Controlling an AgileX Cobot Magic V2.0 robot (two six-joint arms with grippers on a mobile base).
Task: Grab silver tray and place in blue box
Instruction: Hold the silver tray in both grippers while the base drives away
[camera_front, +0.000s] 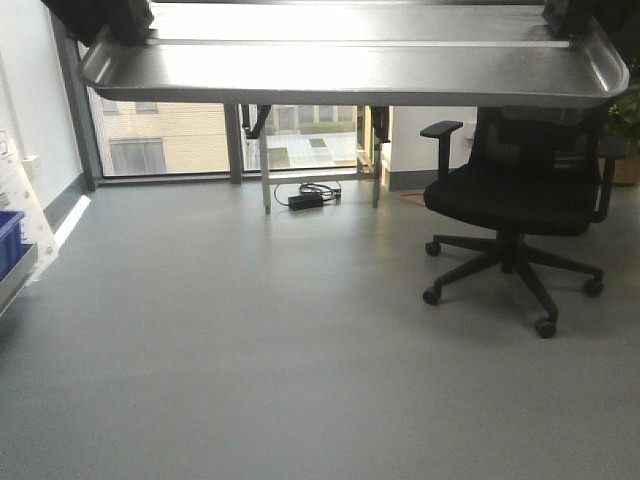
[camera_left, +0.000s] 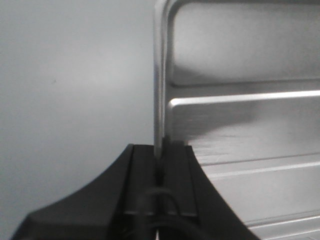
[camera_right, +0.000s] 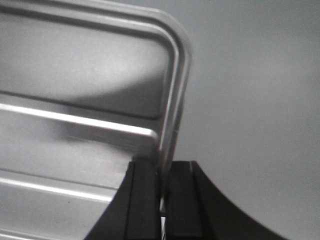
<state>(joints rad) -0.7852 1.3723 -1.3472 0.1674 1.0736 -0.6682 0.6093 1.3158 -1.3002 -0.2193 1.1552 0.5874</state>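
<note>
Below, a wide grey floor (camera_front: 250, 350) is seen. Above it the silver tray (camera_front: 350, 75) is held aloft, spanning the top of the front view. A black office chair (camera_front: 510, 200) is seen at the right, and a sliver of the blue box (camera_front: 8, 240) at the far left. The tray's left rim is clamped by the left gripper (camera_left: 161, 160), and its right rim by the right gripper (camera_right: 162, 172).

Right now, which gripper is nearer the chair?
Right. The right gripper clamps the tray end on the side of the chair; the left gripper clamps the opposite end, a full tray length farther away.
</note>
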